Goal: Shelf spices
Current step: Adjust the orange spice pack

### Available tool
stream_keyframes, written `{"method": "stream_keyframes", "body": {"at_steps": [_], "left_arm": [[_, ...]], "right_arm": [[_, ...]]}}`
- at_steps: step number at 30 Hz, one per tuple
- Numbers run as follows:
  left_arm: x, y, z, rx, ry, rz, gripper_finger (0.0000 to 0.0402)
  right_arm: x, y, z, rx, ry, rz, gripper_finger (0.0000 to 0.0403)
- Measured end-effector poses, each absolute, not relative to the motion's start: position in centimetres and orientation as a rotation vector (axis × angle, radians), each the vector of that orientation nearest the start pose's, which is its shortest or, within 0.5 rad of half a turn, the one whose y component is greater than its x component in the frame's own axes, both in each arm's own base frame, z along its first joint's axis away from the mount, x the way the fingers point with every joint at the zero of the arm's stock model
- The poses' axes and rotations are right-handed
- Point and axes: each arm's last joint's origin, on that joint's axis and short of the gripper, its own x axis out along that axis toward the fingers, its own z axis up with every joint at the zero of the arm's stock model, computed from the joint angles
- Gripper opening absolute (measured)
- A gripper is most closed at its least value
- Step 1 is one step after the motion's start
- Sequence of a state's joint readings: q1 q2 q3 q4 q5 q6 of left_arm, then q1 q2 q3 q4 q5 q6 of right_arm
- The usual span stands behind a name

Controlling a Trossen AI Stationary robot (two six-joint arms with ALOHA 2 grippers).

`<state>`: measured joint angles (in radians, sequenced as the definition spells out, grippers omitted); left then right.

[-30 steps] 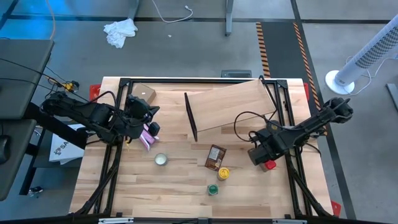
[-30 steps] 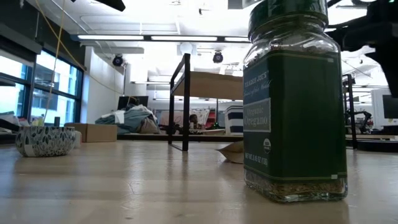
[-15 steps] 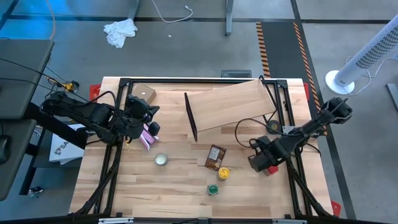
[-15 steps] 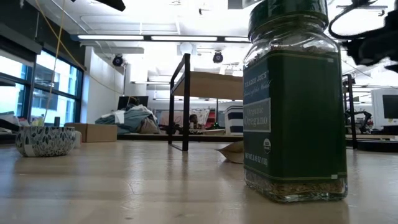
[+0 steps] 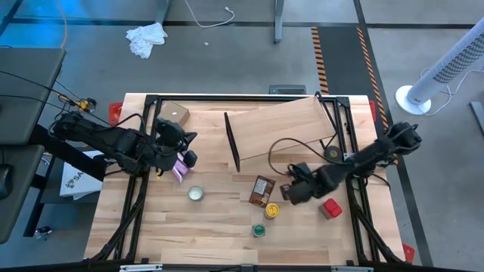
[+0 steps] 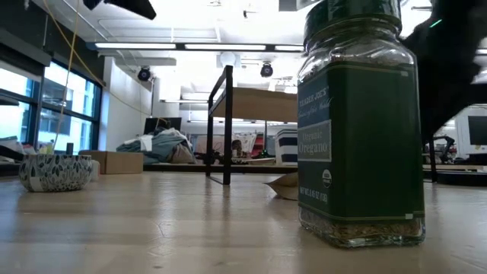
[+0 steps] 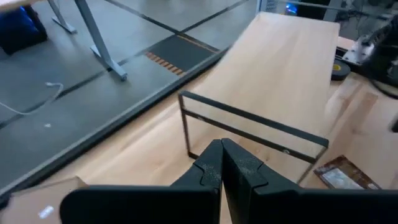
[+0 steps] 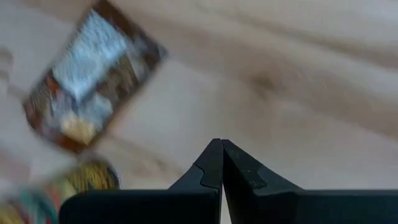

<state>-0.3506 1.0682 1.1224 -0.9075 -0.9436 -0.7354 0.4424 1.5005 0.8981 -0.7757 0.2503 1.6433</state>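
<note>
The shelf (image 5: 281,128), a light board on thin black legs, stands askew at the table's far middle and also shows in the left wrist view (image 7: 280,68). The brown packet (image 5: 262,190) lies flat near the middle. The yellow-lidded jar (image 5: 271,211) and green-lidded jar (image 5: 259,230) stand nearer. The red container (image 5: 330,208) lies alone to the right. My right gripper (image 5: 291,193) is shut and hovers just right of the packet (image 8: 93,81) and yellow jar (image 8: 93,177). My left gripper (image 5: 185,156) is shut and waits at the left, by the pink packet (image 5: 178,169).
A pale round tin (image 5: 196,194) sits left of the brown packet, and a small cardboard box (image 5: 174,113) lies at the far left. The green jar (image 6: 358,129) fills the low view. Bare wood (image 5: 166,234) lies near left.
My right gripper has moved toward the table's left, away from the red container and toward the brown packet and yellow jar. The red container stays where it was and now shows uncovered.
</note>
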Motion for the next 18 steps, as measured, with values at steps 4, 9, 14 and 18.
{"method": "stream_keyframes", "body": {"at_steps": [4,9,14,18], "left_arm": [[19.1,-4.7,33.2,-0.230,0.434,0.720,0.0000],[19.3,-5.3,32.7,-0.252,0.462,0.672,0.0000],[19.2,-5.6,32.7,-0.280,0.451,0.663,0.0000],[19.2,-5.9,32.7,-0.283,0.449,0.652,0.0000]], "right_arm": [[25.9,8.1,17.0,0.899,0.980,-0.844,0.0000],[28.9,6.0,15.6,0.888,0.965,-0.697,0.0000],[30.1,5.2,13.9,0.879,0.984,-0.677,0.0000],[30.2,5.0,13.0,0.860,0.996,-0.708,0.0000]]}}
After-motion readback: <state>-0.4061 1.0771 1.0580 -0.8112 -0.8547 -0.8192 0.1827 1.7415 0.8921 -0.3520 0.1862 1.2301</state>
